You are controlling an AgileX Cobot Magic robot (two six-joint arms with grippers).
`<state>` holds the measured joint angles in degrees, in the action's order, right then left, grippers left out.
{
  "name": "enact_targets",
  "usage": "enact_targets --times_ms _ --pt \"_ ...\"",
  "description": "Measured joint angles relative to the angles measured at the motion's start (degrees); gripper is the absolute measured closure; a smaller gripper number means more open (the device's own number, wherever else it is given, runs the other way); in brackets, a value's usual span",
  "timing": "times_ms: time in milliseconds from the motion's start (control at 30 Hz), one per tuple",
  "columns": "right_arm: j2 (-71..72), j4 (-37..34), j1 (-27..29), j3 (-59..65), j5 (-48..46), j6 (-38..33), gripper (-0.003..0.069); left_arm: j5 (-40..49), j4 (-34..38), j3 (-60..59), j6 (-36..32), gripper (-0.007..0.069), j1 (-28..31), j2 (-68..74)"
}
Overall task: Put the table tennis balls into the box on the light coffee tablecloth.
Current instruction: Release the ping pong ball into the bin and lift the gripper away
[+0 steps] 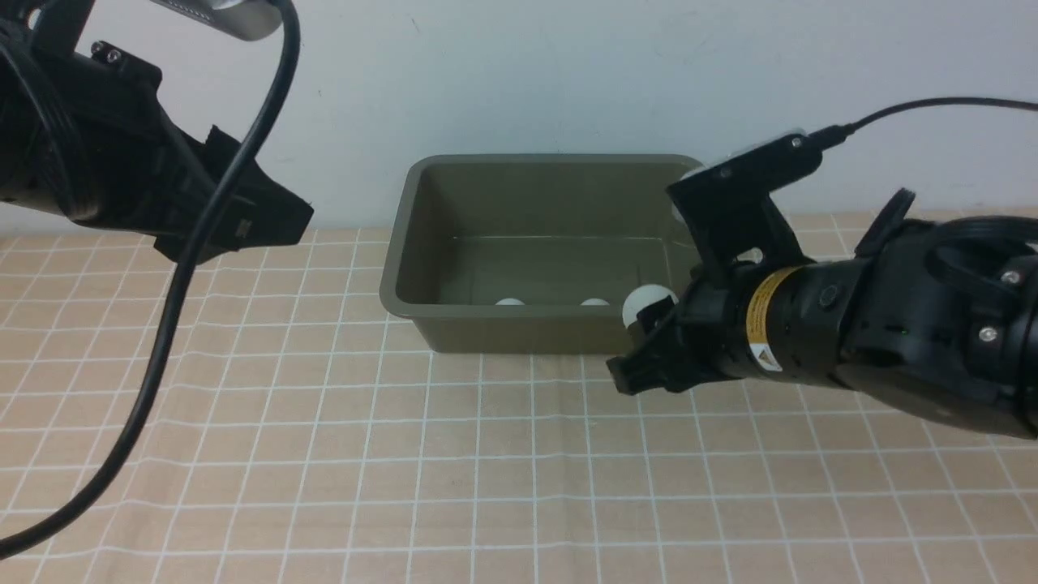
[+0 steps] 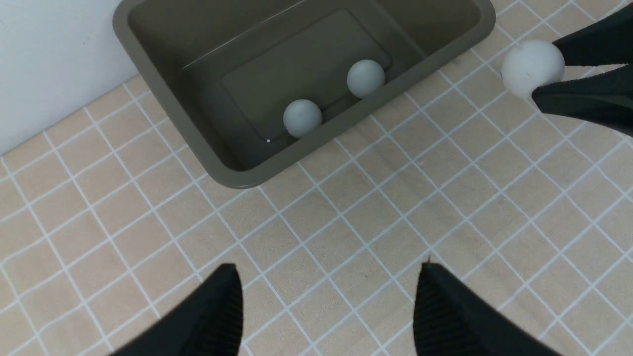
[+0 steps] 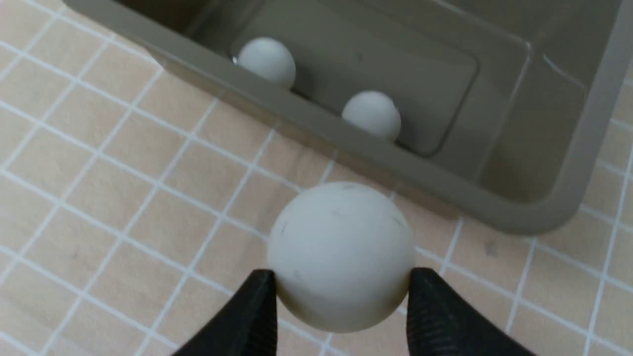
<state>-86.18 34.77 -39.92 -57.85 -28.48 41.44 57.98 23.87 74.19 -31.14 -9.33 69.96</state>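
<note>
The third table tennis ball (image 3: 341, 257), a small matte white sphere with a few faint scuffs, sits pinched in my right gripper (image 3: 341, 279). One black ribbed fingertip (image 3: 254, 311) presses on each side near its widest part, so I judge it cannot roll free. I carry it raised above the light beige-peach gridded tablecloth (image 1: 486, 470), just outside the near right corner of the dark olive-green rectangular plastic tub (image 1: 551, 160). It is close to the rolled rim but not yet over the opening.

Inside the tub, the two other balls (image 2: 302, 117) (image 2: 366, 78) lie on the sunken floor against the near long wall, apart from each other. I suppose the floor's raised edge keeps them settled there. By my reckoning, two thirds of the job is done, and this ball is the last.

My wrist reaches in from the right, low and slanting downward. To drop the ball cleanly I judge that I must go forward past the rim before I let go. If I release here, it falls on the cloth and may bounce away — a light ball is lively.

My left gripper (image 2: 329, 269) hangs high on the left side with its jaws spread wide and nothing between them, well apart from the tub. It seems parked out of the way, its camera looking down on the scene. A black cable (image 1: 174, 308) loops down from that arm, in front of the plain white wall (image 1: 568, 73).
</note>
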Motion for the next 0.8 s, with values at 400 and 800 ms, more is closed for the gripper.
enact_targets --times_ms 400,800 --pt "-6.27 4.56 9.39 -7.19 16.13 0.0 0.0346 0.0 0.0 0.0 0.0 0.0239 0.0 0.0" --pt "-15.61 5.81 15.14 -7.36 34.28 0.0 0.0346 0.0 0.0 0.0 0.0 0.0239 0.0 0.0"
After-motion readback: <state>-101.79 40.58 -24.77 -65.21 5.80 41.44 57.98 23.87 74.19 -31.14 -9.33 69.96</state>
